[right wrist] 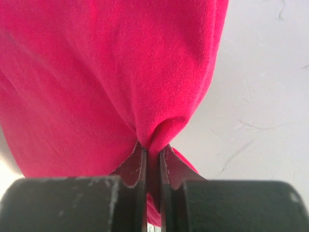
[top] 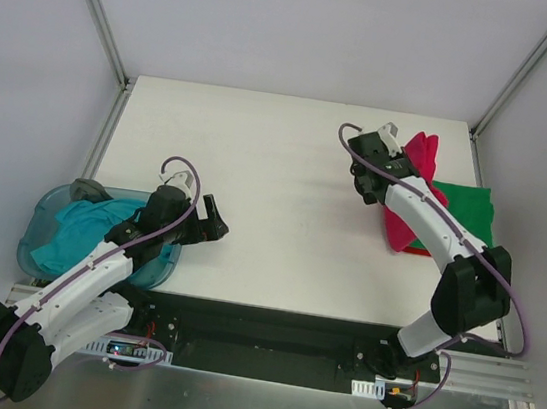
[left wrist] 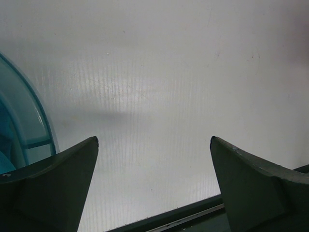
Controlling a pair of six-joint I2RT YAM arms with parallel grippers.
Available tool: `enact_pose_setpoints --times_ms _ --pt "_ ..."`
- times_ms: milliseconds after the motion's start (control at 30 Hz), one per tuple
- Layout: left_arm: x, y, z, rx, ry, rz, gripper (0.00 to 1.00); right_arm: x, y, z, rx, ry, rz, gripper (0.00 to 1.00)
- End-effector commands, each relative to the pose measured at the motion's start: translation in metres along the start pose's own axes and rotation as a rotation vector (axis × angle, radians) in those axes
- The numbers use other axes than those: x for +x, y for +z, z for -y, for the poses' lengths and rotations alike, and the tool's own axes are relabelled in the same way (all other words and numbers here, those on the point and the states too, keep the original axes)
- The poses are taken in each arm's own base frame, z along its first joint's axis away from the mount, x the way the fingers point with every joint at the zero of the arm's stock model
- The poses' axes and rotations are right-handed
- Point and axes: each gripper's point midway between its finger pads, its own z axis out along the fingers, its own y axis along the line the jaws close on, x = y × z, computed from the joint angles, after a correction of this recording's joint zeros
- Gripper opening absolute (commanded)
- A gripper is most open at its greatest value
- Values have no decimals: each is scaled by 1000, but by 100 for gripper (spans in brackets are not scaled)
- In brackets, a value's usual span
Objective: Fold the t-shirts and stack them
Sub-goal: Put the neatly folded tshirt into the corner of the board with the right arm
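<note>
My right end effector (right wrist: 153,149) pinches a bunched red shirt (right wrist: 96,72) beside the flat green shirt (top: 469,215), while the teal shirt (top: 74,229) lies crumpled in the tub (top: 33,225).

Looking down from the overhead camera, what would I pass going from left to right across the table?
Blue tub → teal shirt lying in it → left gripper, jaws wide open → right gripper, jaws shut on the crimson shirt → green shirt.

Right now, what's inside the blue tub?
A teal t-shirt lies bunched in the tub, with something grey at its far rim. The left arm covers the tub's near right part, and anything under the shirt is hidden.
</note>
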Motion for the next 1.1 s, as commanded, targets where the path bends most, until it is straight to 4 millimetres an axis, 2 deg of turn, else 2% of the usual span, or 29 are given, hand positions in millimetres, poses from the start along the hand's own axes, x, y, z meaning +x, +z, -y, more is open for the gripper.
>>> enact_pose_setpoints --times_ms 0,200,433,700,1067 --pt "-3 -3 -2 -14 22 5 99 -9 -20 51 38 113 47 0" --pt "-3 -3 -1 -11 22 5 99 -10 -23 62 -18 185 64 0" --pt "-3 -3 -1 -10 21 6 99 -4 -13 60 -51 198 34 0" --pt "-2 -2 -2 -16 20 -2 99 13 21 63 -45 248 -59 1" --pt "-1 0 -2 -23 20 -11 99 43 82 45 -129 360 -159 0"
